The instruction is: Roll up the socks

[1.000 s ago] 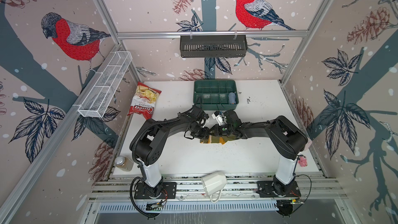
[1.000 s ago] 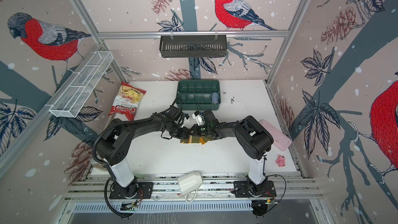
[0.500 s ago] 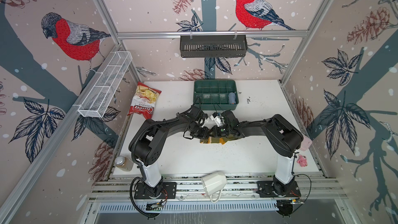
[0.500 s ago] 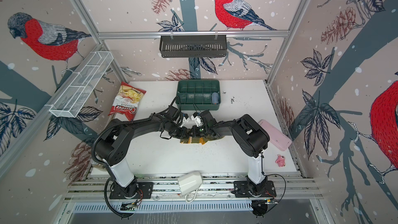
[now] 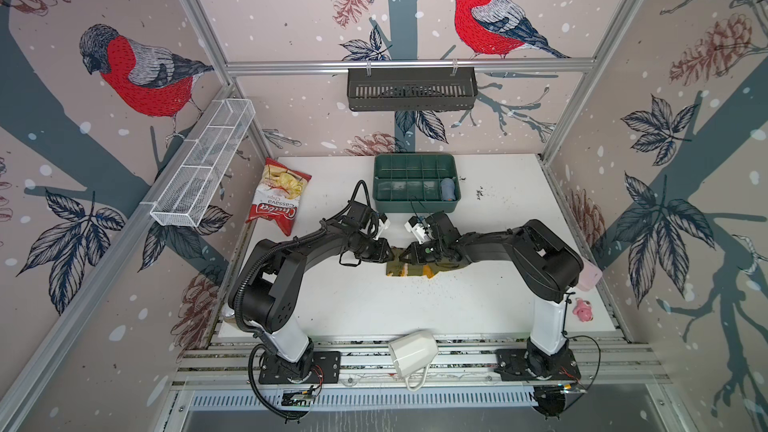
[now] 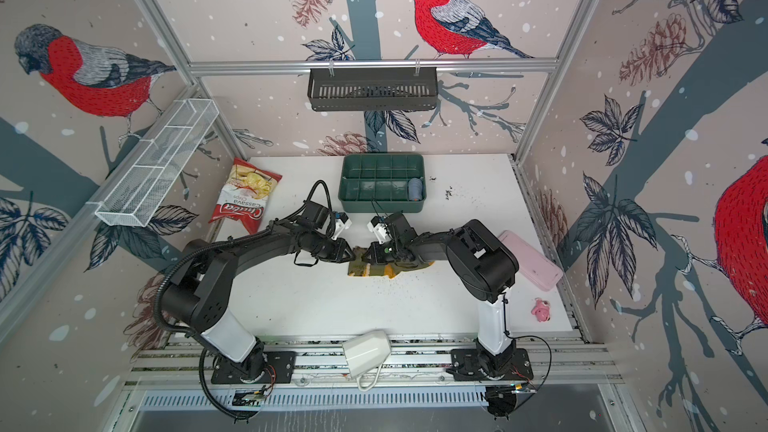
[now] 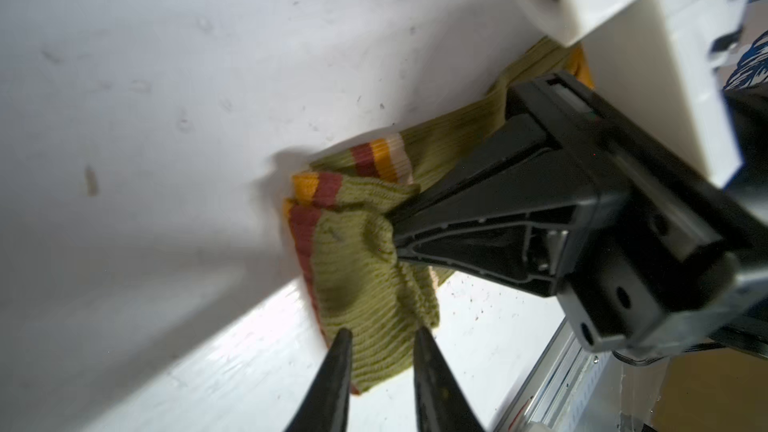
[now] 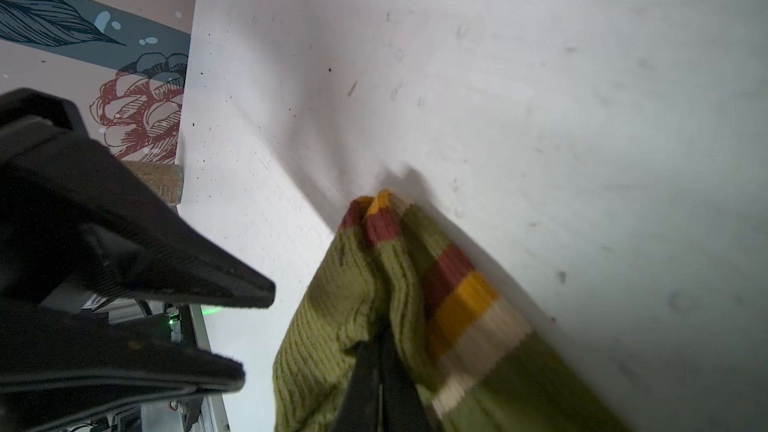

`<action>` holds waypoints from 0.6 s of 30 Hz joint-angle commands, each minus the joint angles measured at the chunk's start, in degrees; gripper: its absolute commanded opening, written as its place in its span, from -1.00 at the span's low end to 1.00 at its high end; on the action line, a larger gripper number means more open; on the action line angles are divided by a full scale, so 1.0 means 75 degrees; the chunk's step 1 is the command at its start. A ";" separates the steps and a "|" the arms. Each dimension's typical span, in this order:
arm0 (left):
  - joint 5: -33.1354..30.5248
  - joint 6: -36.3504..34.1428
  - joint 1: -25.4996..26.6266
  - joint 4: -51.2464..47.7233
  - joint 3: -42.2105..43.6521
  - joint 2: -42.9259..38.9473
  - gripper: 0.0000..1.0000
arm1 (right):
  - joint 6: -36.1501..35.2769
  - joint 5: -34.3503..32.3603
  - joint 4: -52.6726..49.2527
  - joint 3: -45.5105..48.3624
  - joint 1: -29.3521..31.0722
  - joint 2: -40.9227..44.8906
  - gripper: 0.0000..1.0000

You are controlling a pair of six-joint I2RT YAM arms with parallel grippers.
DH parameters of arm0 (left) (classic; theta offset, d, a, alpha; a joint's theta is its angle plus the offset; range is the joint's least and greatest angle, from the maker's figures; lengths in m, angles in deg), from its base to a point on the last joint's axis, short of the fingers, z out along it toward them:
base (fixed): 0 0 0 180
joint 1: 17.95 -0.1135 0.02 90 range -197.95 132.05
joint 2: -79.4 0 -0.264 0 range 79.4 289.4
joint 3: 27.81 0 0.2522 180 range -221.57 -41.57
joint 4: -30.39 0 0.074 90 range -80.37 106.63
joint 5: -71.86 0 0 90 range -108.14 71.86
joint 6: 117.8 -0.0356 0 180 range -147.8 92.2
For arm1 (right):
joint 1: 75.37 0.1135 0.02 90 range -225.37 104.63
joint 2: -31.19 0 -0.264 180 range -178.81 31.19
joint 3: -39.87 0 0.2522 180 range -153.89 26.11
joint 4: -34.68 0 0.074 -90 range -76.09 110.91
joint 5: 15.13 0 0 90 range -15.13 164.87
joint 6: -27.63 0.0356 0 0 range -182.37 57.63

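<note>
The olive-green socks (image 5: 411, 270) (image 6: 374, 270) lie folded at the table's middle, with striped cuffs and an orange patch showing. My right gripper (image 8: 376, 342) is shut on a bunched fold of the cuff end of the socks (image 8: 324, 347); in both top views it (image 5: 405, 257) (image 6: 365, 255) sits over their left end. My left gripper (image 7: 380, 332) is open, its tips just short of the socks (image 7: 357, 276) with nothing between them. It faces the right one tip to tip in both top views (image 5: 390, 255) (image 6: 351, 255).
A green divided tray (image 5: 415, 205) behind the grippers holds a small blue-grey sock roll (image 5: 447, 189). A chips bag (image 5: 278, 197) lies at the back left. A pink case (image 6: 532, 259) and a pink toy (image 6: 541, 310) sit on the right. Dark crumbs dot the table by the socks.
My left gripper's fingers have parted and let go of the cuff. The right gripper keeps its pinch, and its arm stays almost in place, while the left arm draws up and back to the left.
</note>
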 commanded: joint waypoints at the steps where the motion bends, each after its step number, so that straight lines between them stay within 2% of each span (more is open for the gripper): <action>1: 0.0420 -0.0183 -0.0160 0.0302 0.0216 -0.0013 -0.39 | -0.0173 -0.0646 -0.0706 0.0032 0.0005 -0.0041 -0.85; 5: 0.0404 -0.0121 -0.0239 0.0460 0.0287 0.0139 -0.28 | -0.0175 -0.0648 -0.0706 0.0019 0.0005 -0.0034 -0.84; 18: 0.0734 -0.0087 -0.0227 0.0870 0.0415 0.0640 -0.27 | -0.0165 -0.0630 -0.0729 -0.0037 0.0013 -0.0028 -0.84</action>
